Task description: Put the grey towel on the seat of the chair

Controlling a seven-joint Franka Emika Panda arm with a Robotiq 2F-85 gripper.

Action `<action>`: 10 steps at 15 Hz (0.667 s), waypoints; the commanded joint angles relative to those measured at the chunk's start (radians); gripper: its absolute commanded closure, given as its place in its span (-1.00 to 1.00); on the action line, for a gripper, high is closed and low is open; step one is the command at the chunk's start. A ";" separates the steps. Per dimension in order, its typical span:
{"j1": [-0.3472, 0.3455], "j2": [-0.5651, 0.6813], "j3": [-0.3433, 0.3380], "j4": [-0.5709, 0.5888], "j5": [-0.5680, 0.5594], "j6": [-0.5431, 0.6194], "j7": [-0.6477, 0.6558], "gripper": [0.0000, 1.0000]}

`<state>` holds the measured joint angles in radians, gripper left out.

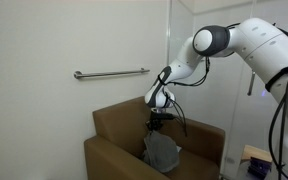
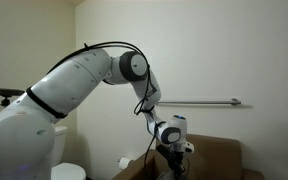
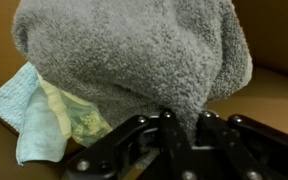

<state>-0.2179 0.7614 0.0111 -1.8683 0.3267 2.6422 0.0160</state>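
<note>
Your fingers pinched tight on grey towel: thick looped terry, bunched in rounded lump. Gripper dangles it over brown chair seat; cushion contact unclear. Wrist view shows thin pale-blue cloth on seat beside it. Both exterior views show metal grab bar on wall.

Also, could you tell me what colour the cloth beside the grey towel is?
The cloth is light blue, clearest in the wrist view.

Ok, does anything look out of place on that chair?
Yes: in the wrist view a light blue cloth lies crumpled on the chair, partly hidden by the grey towel hanging from the gripper, about where the towel should land.
</note>
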 commanded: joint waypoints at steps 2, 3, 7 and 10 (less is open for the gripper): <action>-0.018 0.032 0.006 0.034 0.011 -0.025 0.024 0.85; -0.023 0.039 0.011 0.040 0.011 -0.035 0.016 0.30; -0.051 0.048 0.036 0.050 0.020 -0.072 -0.021 -0.23; -0.065 0.046 0.048 0.053 0.026 -0.099 -0.027 -0.60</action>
<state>-0.2493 0.8105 0.0324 -1.8238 0.3267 2.5809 0.0226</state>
